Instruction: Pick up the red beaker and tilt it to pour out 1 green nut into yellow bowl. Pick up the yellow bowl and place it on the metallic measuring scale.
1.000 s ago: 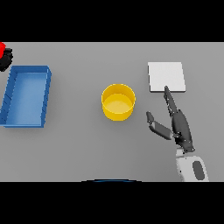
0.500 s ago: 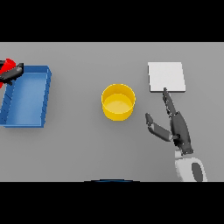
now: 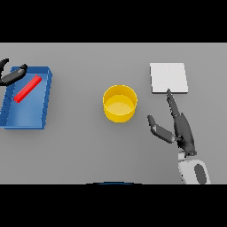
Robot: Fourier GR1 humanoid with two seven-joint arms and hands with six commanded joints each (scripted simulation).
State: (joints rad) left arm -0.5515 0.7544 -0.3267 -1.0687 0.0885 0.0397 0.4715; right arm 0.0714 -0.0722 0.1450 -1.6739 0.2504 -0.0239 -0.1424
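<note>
The red beaker [image 3: 27, 88] lies on its side, slanted, inside the blue bin [image 3: 41, 119] at the left. My left hand [image 3: 12, 75] shows at the far left edge just above the bin, fingers spread and open, apart from the beaker. The yellow bowl [image 3: 119, 103] stands upright in the middle of the table; I see only yellow inside it. At the back right lies the flat pale square measuring scale [image 3: 168, 78]. To the right of the bowl my right hand [image 3: 181, 129] is open, its straight fingers pointing at the scale's near edge and its thumb toward the bowl.
The blue bin is an open rectangular tray that reaches the view's left edge. Grey table surface lies between the bin, the bowl and the scale.
The red beaker has left my left hand at the view's left edge and now lies in the blue bin. The left hand's fingers have spread. The right hand has barely moved.
</note>
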